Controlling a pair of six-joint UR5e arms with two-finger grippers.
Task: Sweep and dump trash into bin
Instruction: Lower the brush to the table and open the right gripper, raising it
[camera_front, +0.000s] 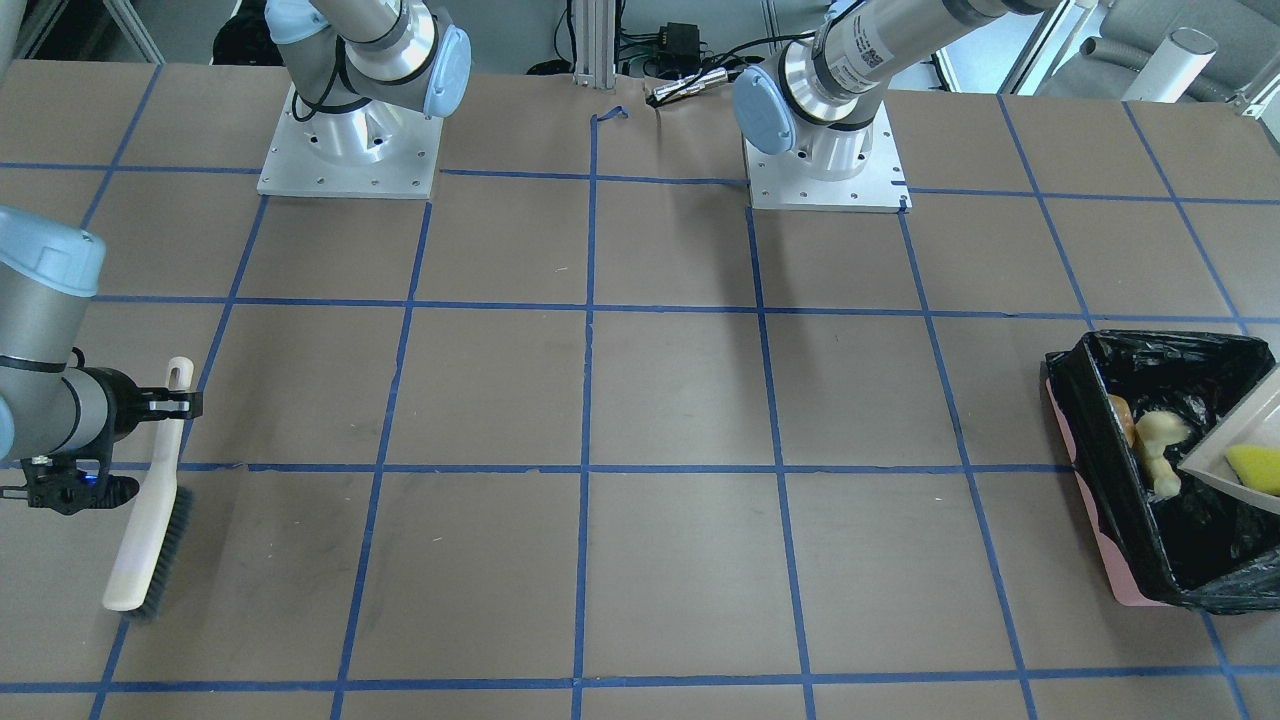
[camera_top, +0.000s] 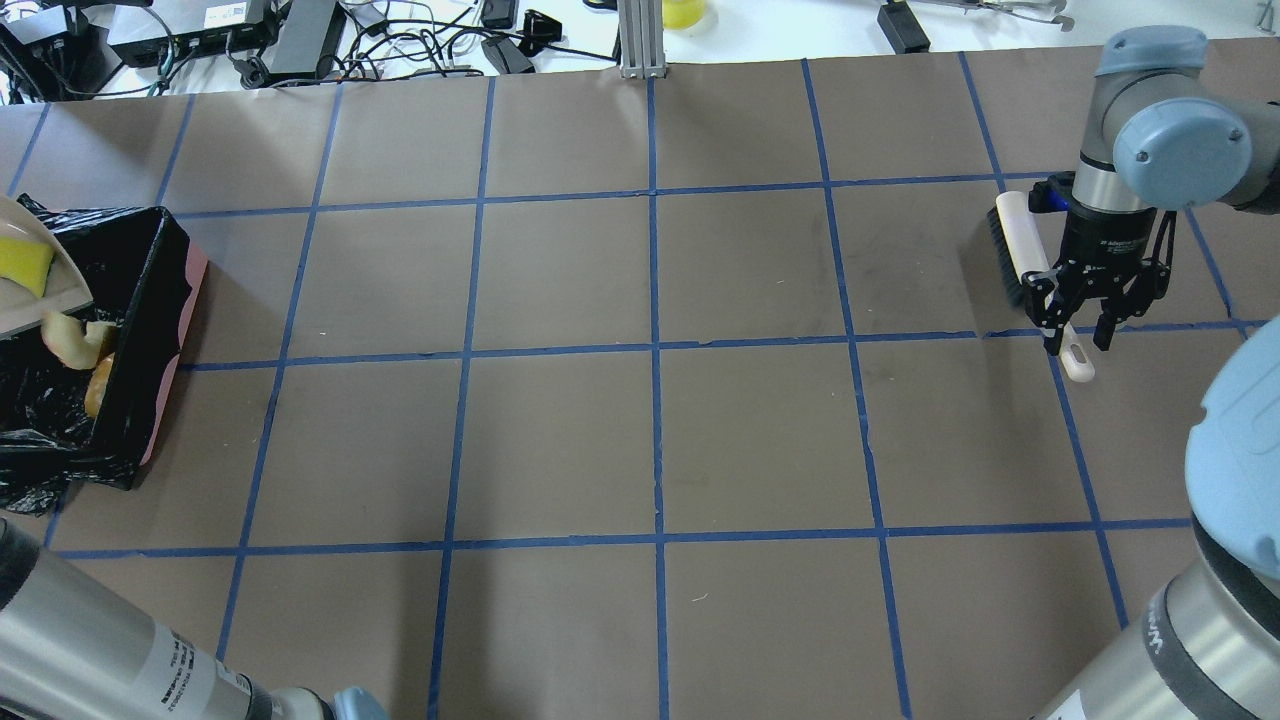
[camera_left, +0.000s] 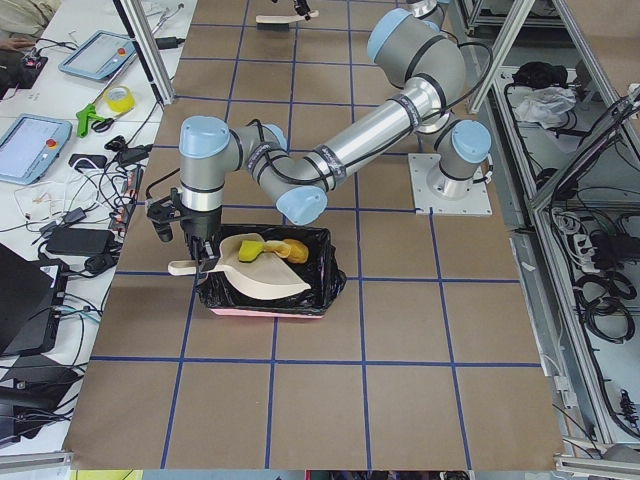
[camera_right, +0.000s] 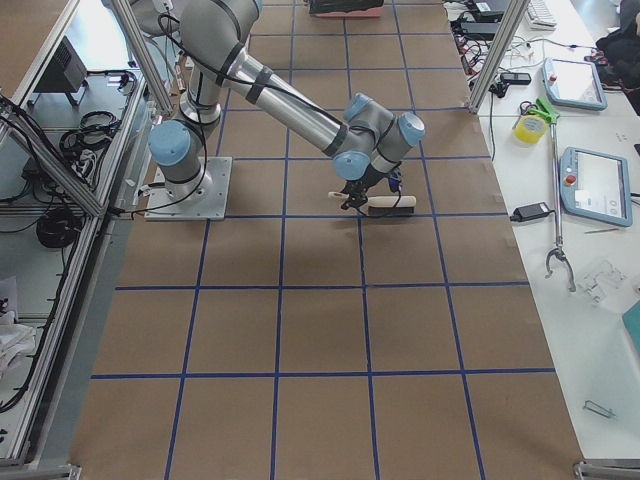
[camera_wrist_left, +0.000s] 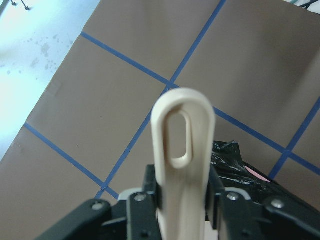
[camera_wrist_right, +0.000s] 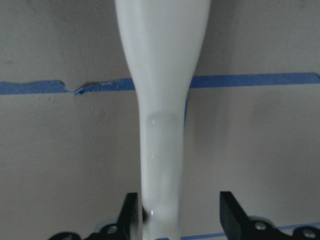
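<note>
**Front-facing view.** The right gripper (camera_front: 180, 403) straddles the thin handle of the brush (camera_front: 150, 520). The brush lies flat on the desk (camera_front: 660, 400), toward the desk's right end. The bin (camera_front: 1150, 345) stands toward the left end. Inside its black liner are the cream ring piece (camera_front: 1160, 440) and, just beside it, the orange-brown lump (camera_front: 1122, 418). The dustpan (camera_front: 1225, 450) juts over the bin's opening and carries the yellow-green wedge (camera_front: 1258, 468).

**Overhead view.** The right gripper's fingers are spread, one on each side of the brush handle. The wedge sits on the dustpan, and the other two pieces lie below the pan's lip, within the bin.

**Left side view.** The left gripper (camera_left: 195, 255) holds the dustpan by its handle, and the pan is tilted over the bin. The bin stands nearer the long edge opposite the robot.

**Right side view.** The near arm reaches down to the brush.

**Left wrist view.** The fingers are clamped tight on the dustpan's looped handle.

**Right wrist view.** The fingers stand wide apart, with a clear gap between the brush handle and one finger.
</note>
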